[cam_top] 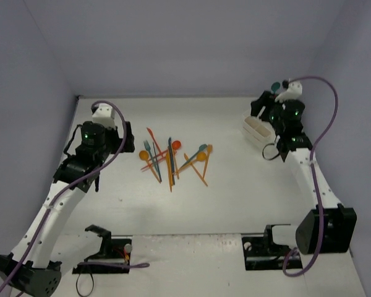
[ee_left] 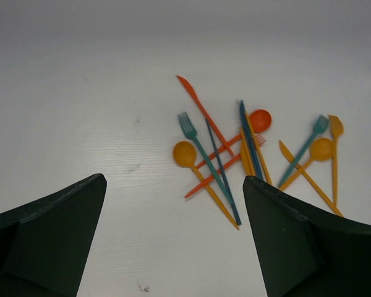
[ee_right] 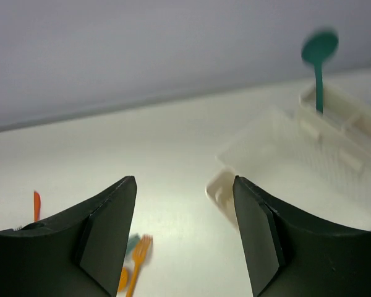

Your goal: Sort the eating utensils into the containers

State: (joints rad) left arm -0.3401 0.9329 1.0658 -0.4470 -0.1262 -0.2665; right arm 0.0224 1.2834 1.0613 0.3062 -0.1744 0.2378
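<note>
The eating utensils (cam_top: 173, 158) lie in a loose crossed pile at mid-table: orange, teal and dark blue spoons, forks and knives. In the left wrist view I see an orange knife (ee_left: 201, 108), a teal fork (ee_left: 190, 131), an orange spoon (ee_left: 185, 154) and a dark blue piece (ee_left: 250, 139). My left gripper (ee_left: 173, 179) is open and empty, just left of the pile (cam_top: 127, 135). The white containers (cam_top: 258, 129) stand at the right. My right gripper (ee_right: 184, 180) is open and empty beside them (ee_right: 278, 145). A teal spoon (ee_right: 319, 51) stands upright in the far bin.
Grey walls close the table at the back and both sides. An orange fork (ee_right: 138, 253) from the pile shows low between my right fingers. Two black stands (cam_top: 105, 250) sit at the near edge by the arm bases.
</note>
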